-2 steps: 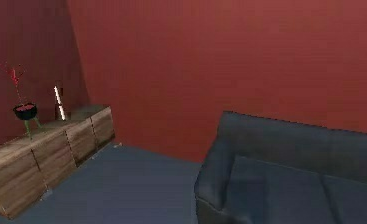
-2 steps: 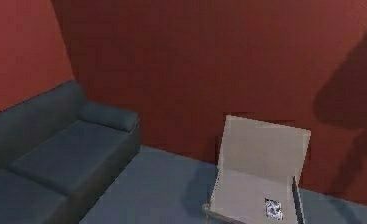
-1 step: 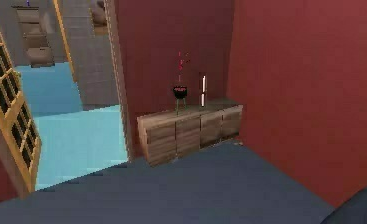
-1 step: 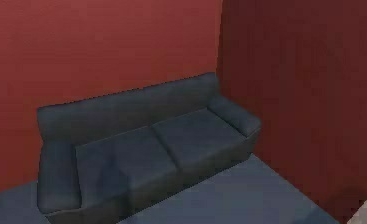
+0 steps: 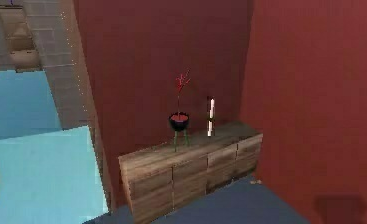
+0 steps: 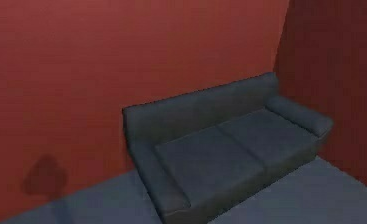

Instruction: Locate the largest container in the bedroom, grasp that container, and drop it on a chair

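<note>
Evidently searching, the robot faced a potted plant (image 5: pixel 179 118) on the cabinet (image 5: pixel 191 168); roaming onward seemed due. The tool's state could not be told.

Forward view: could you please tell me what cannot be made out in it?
- Forward view: the white upright thing on the wooden cabinet is too small to name.
- Forward view: the light blue slab is cut off by the left and bottom edges.
- Forward view: the brown thing, top left, is too small to name.

Base facing dresser (image 5: pixel 191 168), arm side toward sofa (image 6: pixel 226 140)
</note>
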Robot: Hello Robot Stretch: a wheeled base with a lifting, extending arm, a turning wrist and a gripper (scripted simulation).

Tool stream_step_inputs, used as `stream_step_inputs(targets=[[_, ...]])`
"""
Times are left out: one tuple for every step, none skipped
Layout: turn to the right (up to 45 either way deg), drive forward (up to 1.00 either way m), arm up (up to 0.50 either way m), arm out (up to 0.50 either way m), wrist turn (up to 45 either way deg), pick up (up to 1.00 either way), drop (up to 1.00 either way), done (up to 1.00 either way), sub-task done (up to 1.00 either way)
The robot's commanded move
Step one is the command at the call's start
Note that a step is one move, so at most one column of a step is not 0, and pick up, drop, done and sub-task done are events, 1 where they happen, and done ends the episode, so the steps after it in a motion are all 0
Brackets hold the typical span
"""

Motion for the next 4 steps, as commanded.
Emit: stream_step_inputs(targets=[[-24.0, 0.00, 0.00, 0.00, 0.0, 0.00, 0.00, 0.00, 0.00], [0.0, 0.50, 0.00, 0.00, 0.0, 0.00, 0.00, 0.00, 0.00], [-24.0, 0.00, 0.00, 0.00, 0.0, 0.00, 0.00, 0.00, 0.00], [0.0, 0.85, 0.00, 0.00, 0.0, 0.00, 0.00, 0.00, 0.00]])
